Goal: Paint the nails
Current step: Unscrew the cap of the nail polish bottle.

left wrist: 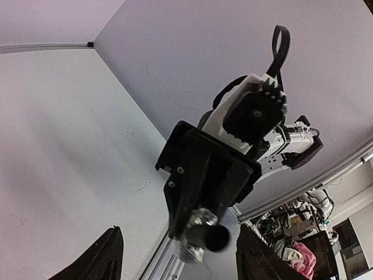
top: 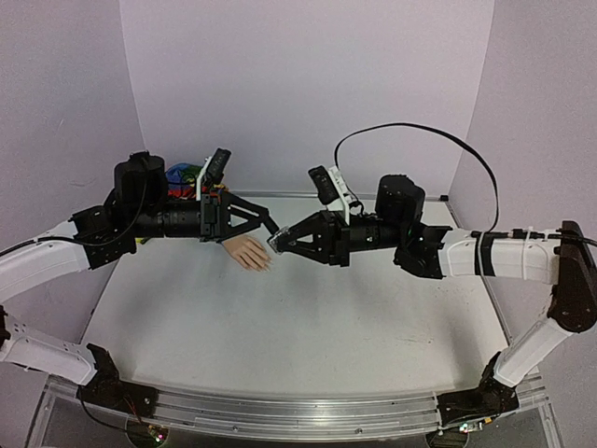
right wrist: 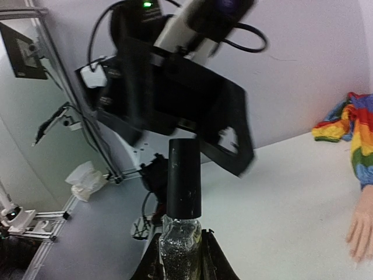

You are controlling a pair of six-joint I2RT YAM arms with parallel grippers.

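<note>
The pale fake hand (top: 248, 253) lies on the table, its rainbow sleeve (top: 186, 175) behind my left arm. Its nails are too small to make out. In the right wrist view the fake hand (right wrist: 362, 226) and the sleeve (right wrist: 351, 129) sit at the right edge. My right gripper (top: 281, 242) is shut on a glittery glass bottle (right wrist: 180, 248) with a tall black cap (right wrist: 185, 177), held above the table. My left gripper (top: 272, 227) faces it, open. In the left wrist view the cap (left wrist: 214, 237) sits between the spread fingers (left wrist: 105, 256) without touching them.
Lilac walls close the table (top: 308, 308) in at the back and on both sides. A black cable (top: 420, 131) loops above my right arm. Beyond the table's edge the right wrist view shows a metal frame (right wrist: 58, 87) and lab clutter.
</note>
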